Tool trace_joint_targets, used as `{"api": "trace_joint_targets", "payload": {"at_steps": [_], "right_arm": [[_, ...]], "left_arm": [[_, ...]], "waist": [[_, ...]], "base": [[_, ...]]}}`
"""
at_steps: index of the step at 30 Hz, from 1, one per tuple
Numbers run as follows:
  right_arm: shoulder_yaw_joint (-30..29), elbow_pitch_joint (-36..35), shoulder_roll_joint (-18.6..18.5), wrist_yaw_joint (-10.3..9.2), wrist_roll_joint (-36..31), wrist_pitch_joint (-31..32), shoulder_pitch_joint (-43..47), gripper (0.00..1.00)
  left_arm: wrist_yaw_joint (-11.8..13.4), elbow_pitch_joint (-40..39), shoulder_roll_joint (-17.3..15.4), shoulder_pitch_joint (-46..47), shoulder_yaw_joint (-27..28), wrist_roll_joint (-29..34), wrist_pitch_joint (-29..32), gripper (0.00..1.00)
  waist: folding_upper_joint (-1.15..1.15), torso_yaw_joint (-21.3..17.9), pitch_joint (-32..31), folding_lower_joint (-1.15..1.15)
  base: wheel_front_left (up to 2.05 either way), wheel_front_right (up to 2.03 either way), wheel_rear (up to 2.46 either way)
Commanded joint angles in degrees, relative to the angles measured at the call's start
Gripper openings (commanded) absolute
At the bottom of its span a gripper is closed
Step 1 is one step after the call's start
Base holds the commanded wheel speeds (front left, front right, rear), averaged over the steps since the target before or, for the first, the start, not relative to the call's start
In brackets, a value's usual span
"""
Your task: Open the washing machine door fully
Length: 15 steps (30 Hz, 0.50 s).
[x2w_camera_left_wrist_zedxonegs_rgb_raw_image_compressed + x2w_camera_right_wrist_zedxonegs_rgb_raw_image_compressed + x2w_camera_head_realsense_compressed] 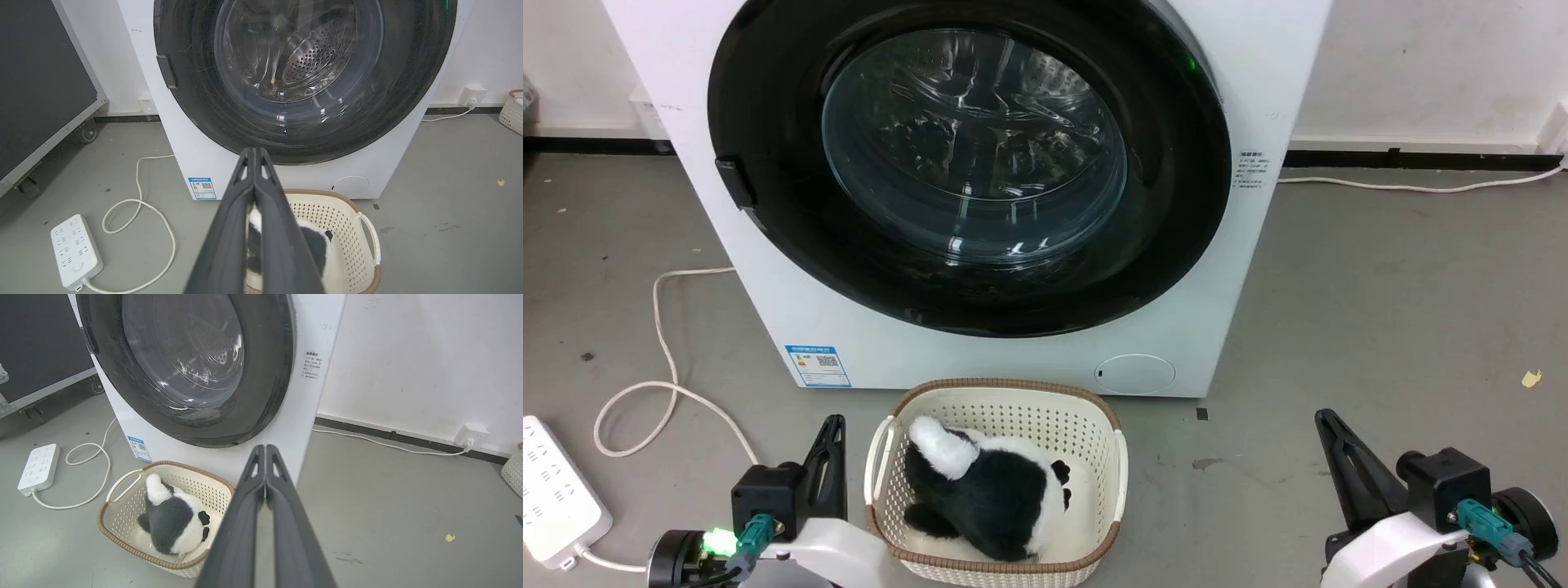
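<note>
The washing machine door (768,106) is shut, flush against the washing machine (1274,98), with its handle tab (735,181) on the left edge. The left gripper (834,422) and right gripper (1322,416) are pressed together and empty. They wait low on either side of the laundry basket (1005,384), probably parked before reaching.

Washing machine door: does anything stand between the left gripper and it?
Nothing visible does: only floor lies between the shut left gripper and the washing machine door. The basket sits to the gripper's right, below the door.
</note>
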<state>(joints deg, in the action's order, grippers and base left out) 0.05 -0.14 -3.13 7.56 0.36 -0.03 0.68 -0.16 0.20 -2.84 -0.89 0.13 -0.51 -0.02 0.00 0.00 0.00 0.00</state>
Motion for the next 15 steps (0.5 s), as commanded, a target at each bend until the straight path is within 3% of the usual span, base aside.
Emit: {"api": "trace_joint_targets", "payload": {"at_steps": [1, 15], "right_arm": [[-0.05, 0.14, 0.25, -0.08, -0.36, 0.03, -0.68, 0.0], [-0.05, 0.14, 0.25, -0.08, -0.36, 0.03, -0.68, 0.0]], "left_arm": [[0.16, -0.2, -0.04, 0.89, -0.13, 0.51, 0.02, 0.0], [0.16, -0.2, -0.04, 0.89, -0.13, 0.51, 0.02, 0.0]], "waist": [[0.0, 0.0, 0.0, 0.0], [0.0, 0.0, 0.0, 0.0]], "base": [[0.0, 0.0, 0.0], [0.0, 0.0, 0.0]]}}
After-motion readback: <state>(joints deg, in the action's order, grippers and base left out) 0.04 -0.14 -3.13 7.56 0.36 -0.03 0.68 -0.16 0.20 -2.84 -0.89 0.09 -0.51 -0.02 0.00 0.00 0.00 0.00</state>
